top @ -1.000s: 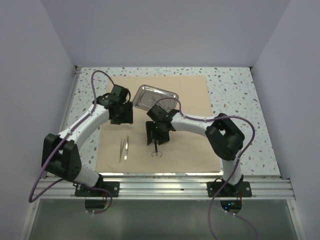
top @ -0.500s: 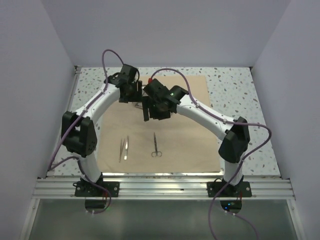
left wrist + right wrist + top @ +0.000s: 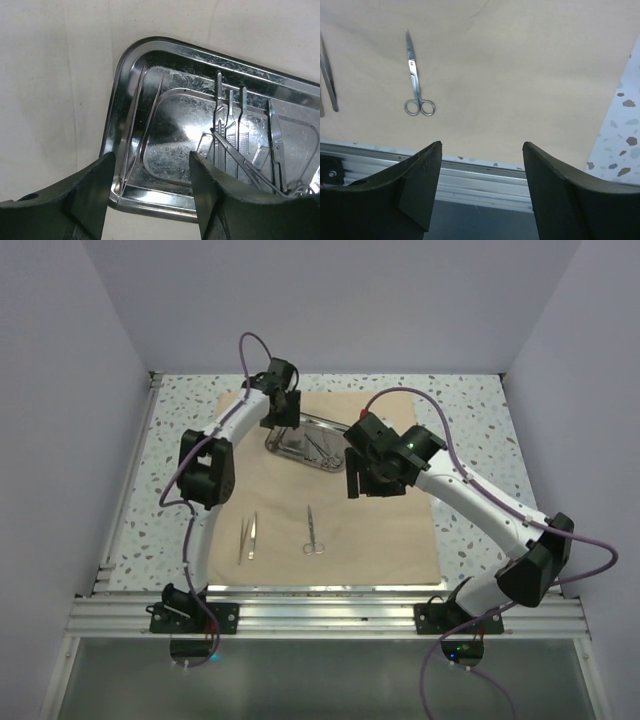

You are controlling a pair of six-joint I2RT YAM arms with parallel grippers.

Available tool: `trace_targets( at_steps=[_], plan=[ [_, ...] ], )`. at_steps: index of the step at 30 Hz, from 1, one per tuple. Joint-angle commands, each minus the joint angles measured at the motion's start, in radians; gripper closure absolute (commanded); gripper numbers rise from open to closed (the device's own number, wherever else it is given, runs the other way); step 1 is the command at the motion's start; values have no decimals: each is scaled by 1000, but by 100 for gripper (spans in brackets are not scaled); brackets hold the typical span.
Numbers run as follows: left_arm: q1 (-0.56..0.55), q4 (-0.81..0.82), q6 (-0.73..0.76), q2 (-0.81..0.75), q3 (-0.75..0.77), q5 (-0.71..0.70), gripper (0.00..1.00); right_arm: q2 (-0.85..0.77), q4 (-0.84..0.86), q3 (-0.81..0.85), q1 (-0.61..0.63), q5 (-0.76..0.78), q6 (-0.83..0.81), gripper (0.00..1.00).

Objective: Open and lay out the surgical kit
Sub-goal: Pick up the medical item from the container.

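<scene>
Left gripper (image 3: 151, 167) wide, empty, over steel tray (image 3: 118, 90); right gripper (image 3: 482, 152) likewise wide above cloth wrap (image 3: 520, 75), scissors (image 3: 414, 75) at its ten o'clock.

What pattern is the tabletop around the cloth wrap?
White with dark grey speckles, terrazzo-like. The tabletop shows best in the top external view, bordering the beige cloth wrap.

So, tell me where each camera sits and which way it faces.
Top external: above and behind the bases, looking down on the cloth; left arm and right arm show.
Left wrist: on the left arm, looking down into a corner of the tray; left tool at the bottom.
Right wrist: looking back at the cloth's near edge and scissors; right tool shows.
Shared: top and right wrist see the scissors; top and left wrist, the tray.
</scene>
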Motion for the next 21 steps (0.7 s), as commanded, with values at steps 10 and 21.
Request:
trace_targets(
  at_steps=[10, 21],
  plan=[
    [29, -4, 17, 93, 30, 52, 39, -62, -2, -47, -134, -2, 19, 31],
    [31, -38, 12, 104, 6, 52, 92, -23, 20, -22, -165, -17, -13, 31]
  ],
)
